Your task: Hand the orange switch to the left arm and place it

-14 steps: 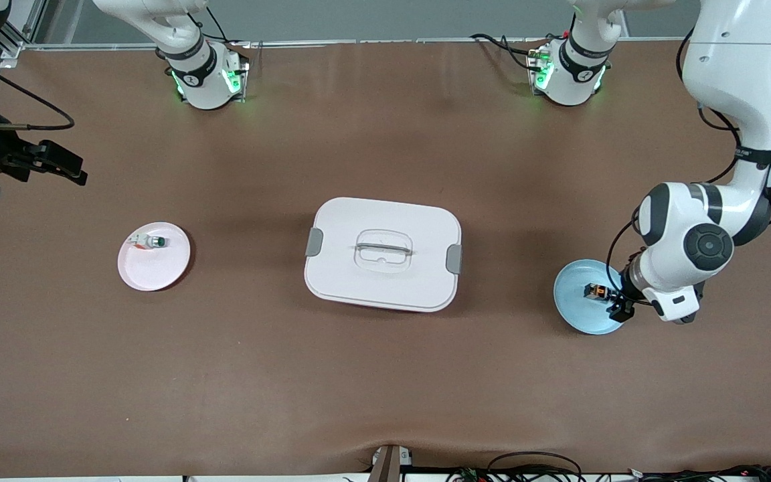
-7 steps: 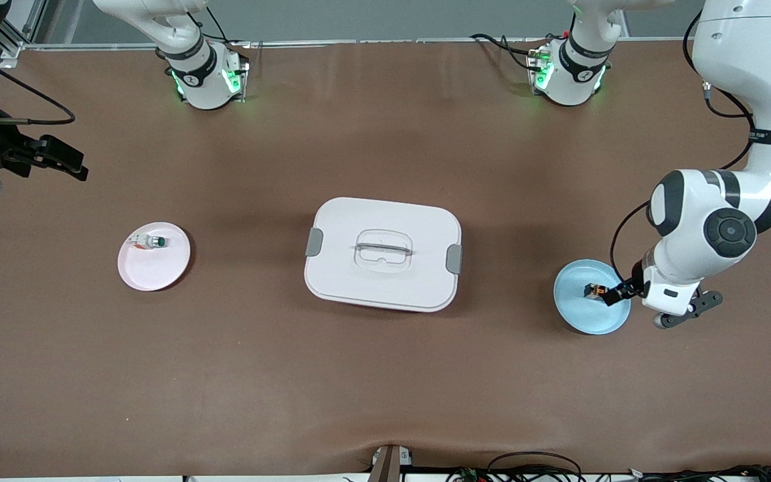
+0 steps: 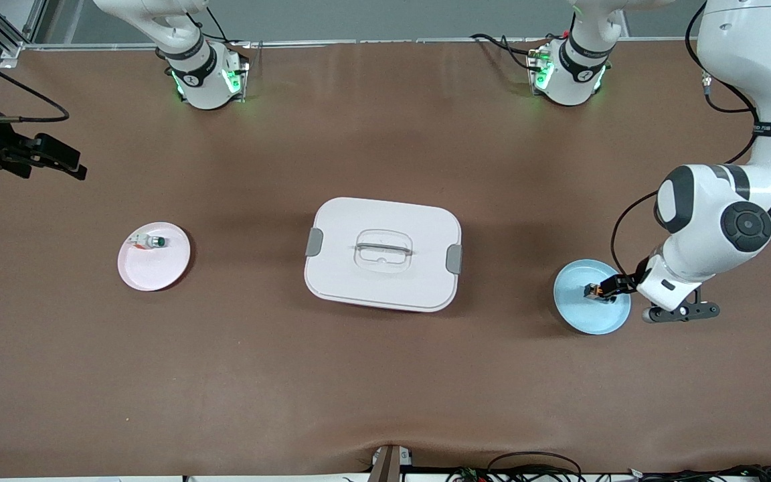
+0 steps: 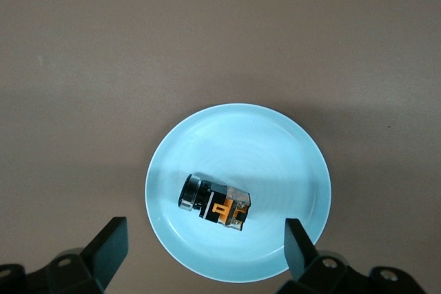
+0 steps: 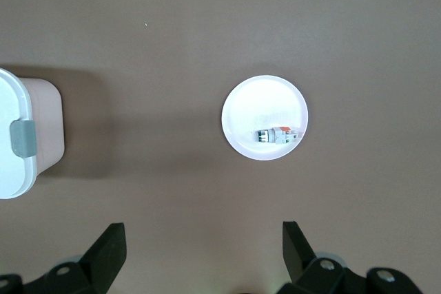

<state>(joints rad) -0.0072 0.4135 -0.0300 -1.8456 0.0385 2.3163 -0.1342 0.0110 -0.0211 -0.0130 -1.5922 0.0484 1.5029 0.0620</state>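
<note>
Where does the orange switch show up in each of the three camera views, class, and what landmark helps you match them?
Front view: the orange switch lies on the blue plate, toward the left arm's end of the table.
Left wrist view: the switch lies on its side on the same plate.
Right wrist view: not in it.
Shared landmark: the blue plate under the switch.

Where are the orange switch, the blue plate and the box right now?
orange switch (image 4: 215, 202), left wrist view, on its black body.
blue plate (image 3: 576, 311), front view, on bare plate surface near the rim.
box (image 3: 345, 221), front view, on the white lid beside the handle.
</note>
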